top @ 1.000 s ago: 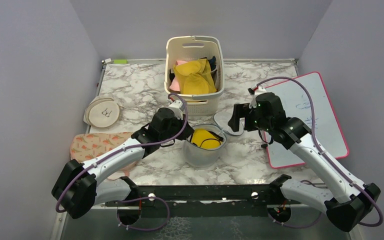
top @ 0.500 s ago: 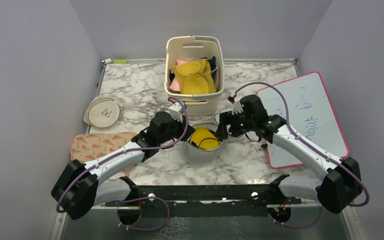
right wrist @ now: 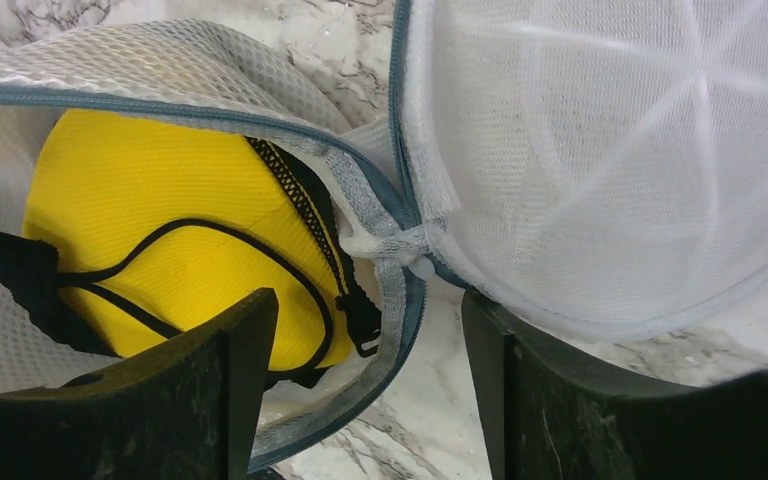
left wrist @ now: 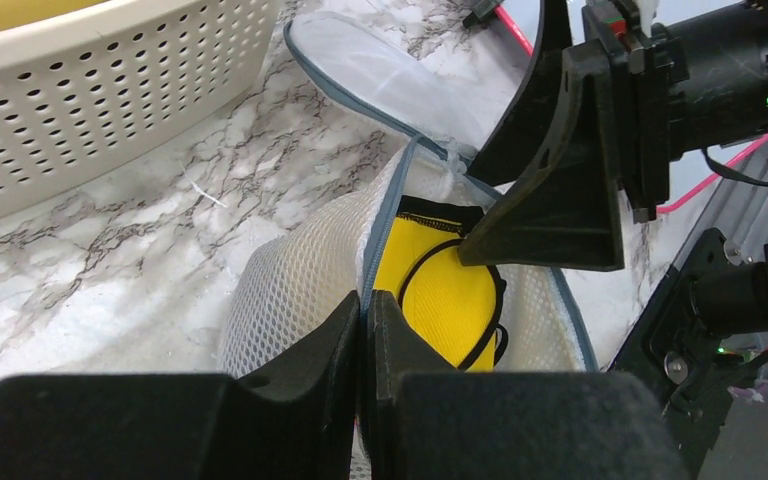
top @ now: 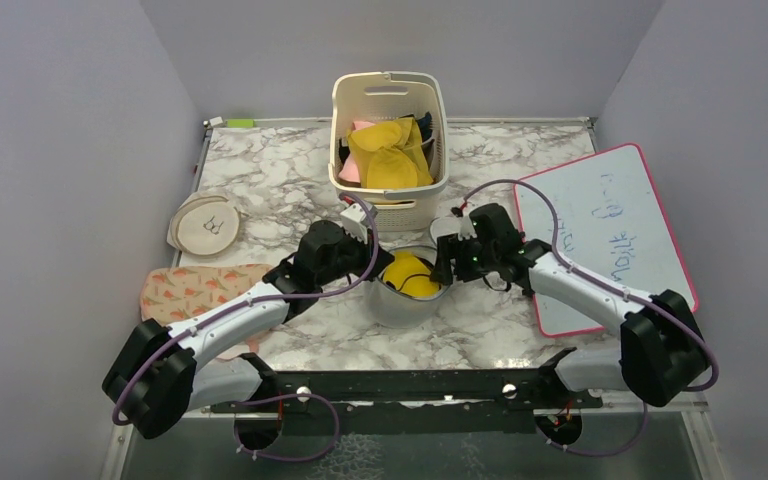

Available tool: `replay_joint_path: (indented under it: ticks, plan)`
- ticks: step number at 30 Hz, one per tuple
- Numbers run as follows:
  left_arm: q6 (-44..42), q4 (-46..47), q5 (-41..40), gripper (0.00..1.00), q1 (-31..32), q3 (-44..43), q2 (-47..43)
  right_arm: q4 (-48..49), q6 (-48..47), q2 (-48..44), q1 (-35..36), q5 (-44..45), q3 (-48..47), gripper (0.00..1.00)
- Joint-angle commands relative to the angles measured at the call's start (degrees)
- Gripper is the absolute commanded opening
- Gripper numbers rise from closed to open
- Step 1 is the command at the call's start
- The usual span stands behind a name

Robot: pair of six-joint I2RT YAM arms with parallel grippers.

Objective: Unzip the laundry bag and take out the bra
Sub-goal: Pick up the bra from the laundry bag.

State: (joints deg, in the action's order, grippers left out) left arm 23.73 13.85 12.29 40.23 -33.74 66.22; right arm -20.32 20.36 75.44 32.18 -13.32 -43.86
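Note:
The laundry bag stands unzipped at the table's middle front, its round mesh lid flipped open to the right. Inside lies the bra, which shows yellow cups with black trim and thin black straps. My left gripper is shut on the bag's left rim, mesh and zip trim pinched between the jaws. My right gripper is open and empty. It straddles the bag's right rim where the lid joins. One finger is over the bra's edge, the other is under the lid's edge.
A cream slotted basket with yellow and pink cloths stands just behind the bag. A whiteboard lies at the right. A flat beige round pouch and a floral cloth lie at the left.
My right gripper has moved left and down from beside the whiteboard to the bag's right rim. My left gripper has kept its hold on the rim.

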Motion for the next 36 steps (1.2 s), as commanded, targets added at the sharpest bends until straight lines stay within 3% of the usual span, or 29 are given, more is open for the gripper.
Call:
replay_joint_path:
  ticks: [1,5,9,12,16,19,26,31,36]
  plan:
    - [0.0,2.4,2.5,0.00,-0.2,-0.9,-1.7,7.0,6.7,-2.3,0.2,0.8,2.8,0.63]
    - [-0.8,0.6,2.5,0.00,-0.1,-0.9,-2.0,10.9,9.2,-5.6,0.2,5.5,4.9,0.49]
    - [-1.0,-1.2,3.2,0.00,-0.1,-1.8,-0.4,13.8,8.6,-5.0,0.2,4.4,4.7,0.42]
    - [-0.9,-1.6,3.6,0.00,-0.2,-2.5,0.4,13.6,8.4,-3.7,0.2,4.4,3.8,0.31]
    - [-1.0,-3.6,2.6,0.08,-0.1,-3.9,1.0,13.6,7.2,-4.3,0.1,3.6,3.0,0.14]
    - [-2.0,-6.0,1.5,0.19,-0.1,-5.1,0.8,13.7,6.2,-5.0,0.1,2.5,2.8,0.04]
    - [-6.9,-14.5,0.0,0.58,-0.1,-9.9,-1.8,15.5,2.4,-5.6,0.1,-1.3,3.9,0.01]
    - [-9.6,-19.6,-1.2,0.74,-0.1,-14.0,-3.7,16.2,0.4,-6.1,0.2,-1.8,4.1,0.01]
    - [-10.2,-21.7,0.1,0.77,-0.1,-17.4,-3.9,15.8,-0.7,-6.8,0.1,-2.3,3.6,0.01]
